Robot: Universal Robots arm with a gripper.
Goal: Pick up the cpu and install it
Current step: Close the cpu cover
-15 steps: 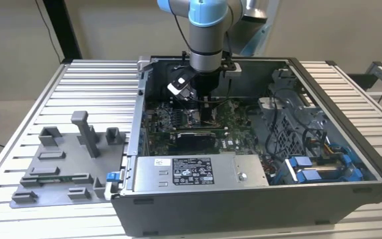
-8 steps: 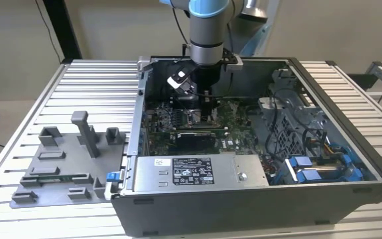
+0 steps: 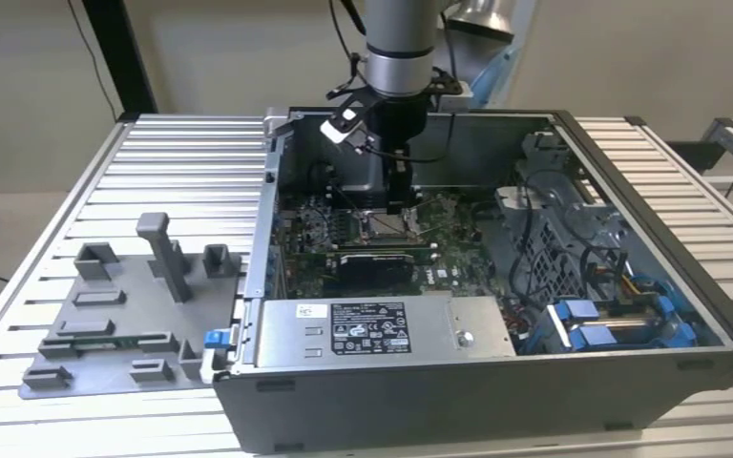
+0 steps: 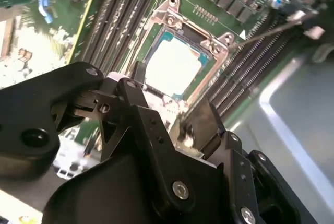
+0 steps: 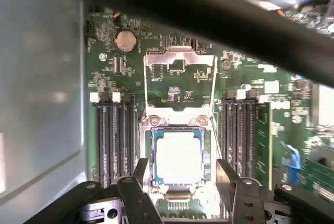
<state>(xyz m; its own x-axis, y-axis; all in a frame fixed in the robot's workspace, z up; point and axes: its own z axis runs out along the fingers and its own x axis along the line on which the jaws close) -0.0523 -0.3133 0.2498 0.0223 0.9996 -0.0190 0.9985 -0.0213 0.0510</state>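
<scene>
Exterior view first: a ribbed metal table (image 3: 176, 162) carries an open computer case (image 3: 469, 391) lying on its side, so the board faces up and the arm (image 3: 399, 48) can reach straight down into it from the upper middle of the frame. Toward the exterior view's left, low in the frame, a grey fixture (image 3: 125, 315) sits on the table well apart from the work. Inside the case the power supply (image 3: 380, 329) lies along the near wall, and the gripper (image 3: 399, 196) hangs just beyond it over the motherboard (image 5: 104, 78). In the first wrist view the socket (image 5: 180, 122) has its load plate (image 5: 180, 57) swung back, which leaves the seat open from above. The cpu (image 5: 178, 156), its pale top bright, lies flat inside the socket frame and looks seated. The fingers (image 5: 140, 172) stand spread wider than the chip, one to each side, clasping nothing; a thin gap seems to show at each edge. Close on both sides run memory slots (image 5: 112, 140), so I judge the room narrow sideways and free only upward
</scene>
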